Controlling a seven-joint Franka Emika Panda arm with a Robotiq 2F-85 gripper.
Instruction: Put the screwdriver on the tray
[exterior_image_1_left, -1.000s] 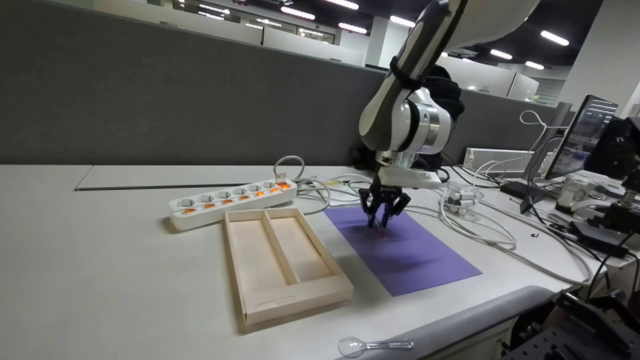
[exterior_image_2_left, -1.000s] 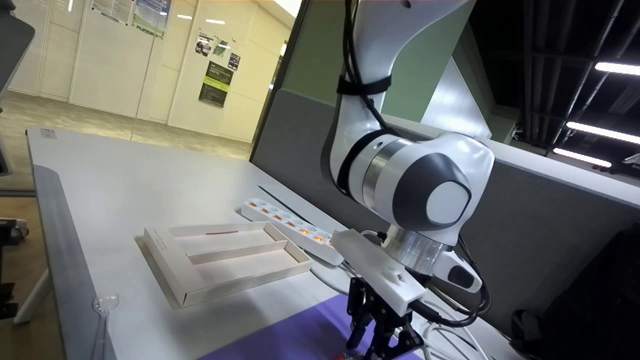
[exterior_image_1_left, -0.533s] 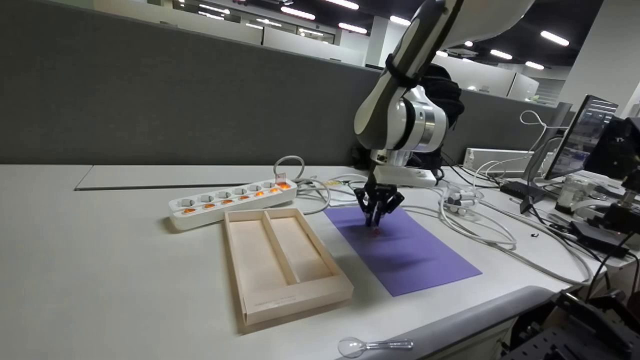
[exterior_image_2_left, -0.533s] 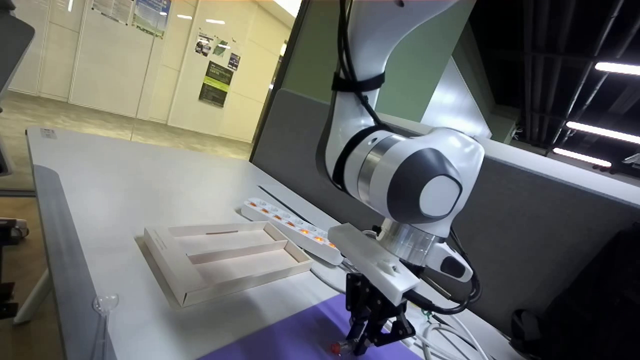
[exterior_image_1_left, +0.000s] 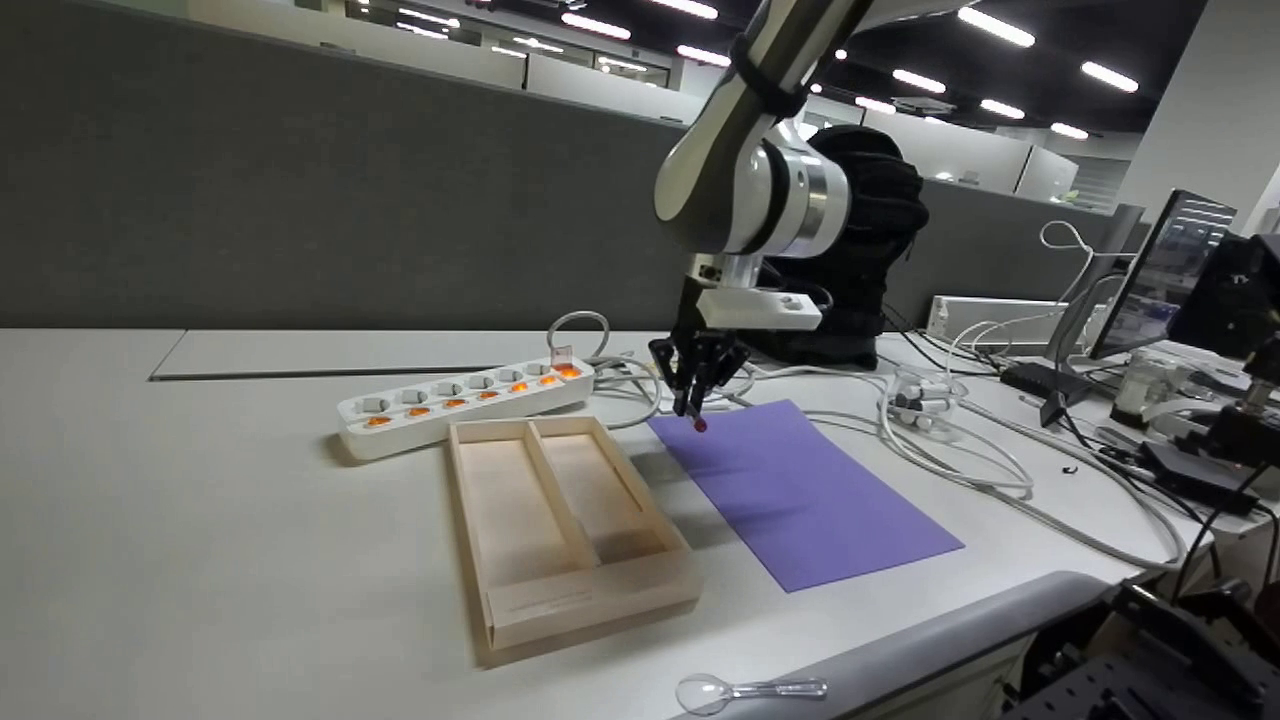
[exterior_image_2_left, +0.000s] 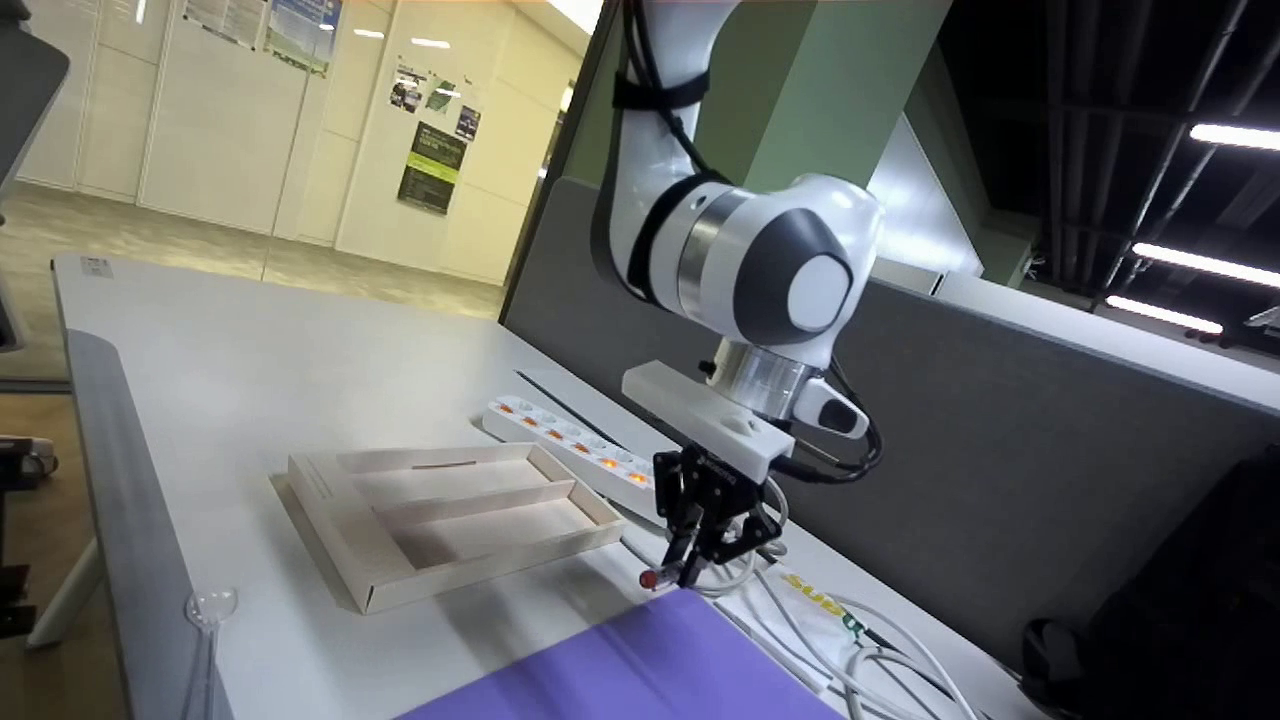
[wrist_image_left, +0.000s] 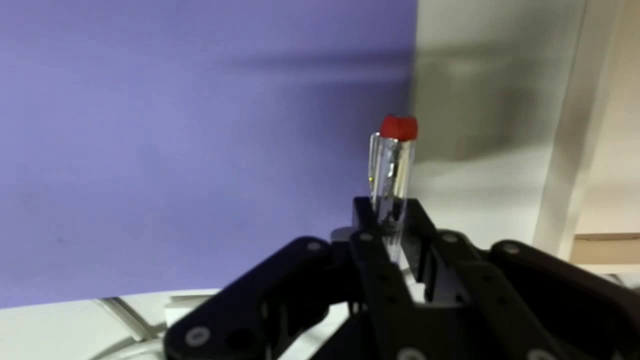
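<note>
While the claw (wrist_image_left: 390, 212) grips the screwdriver (wrist_image_left: 393, 167), the tray (exterior_image_1_left: 595, 595) lies beside the purple mat (exterior_image_1_left: 835, 510).
The screwdriver's red end projects, raised above the table (exterior_image_1_left: 250, 530).

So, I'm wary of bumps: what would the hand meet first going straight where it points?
The hand would likely meet the purple mat near its edge, or, depth being unclear, the desk beside it.

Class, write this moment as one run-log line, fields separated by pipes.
end effector: closed on screwdriver | screwdriver: held aloft | tray: beside purple mat, screwdriver not yet inside | remaining: carry over, place
</note>
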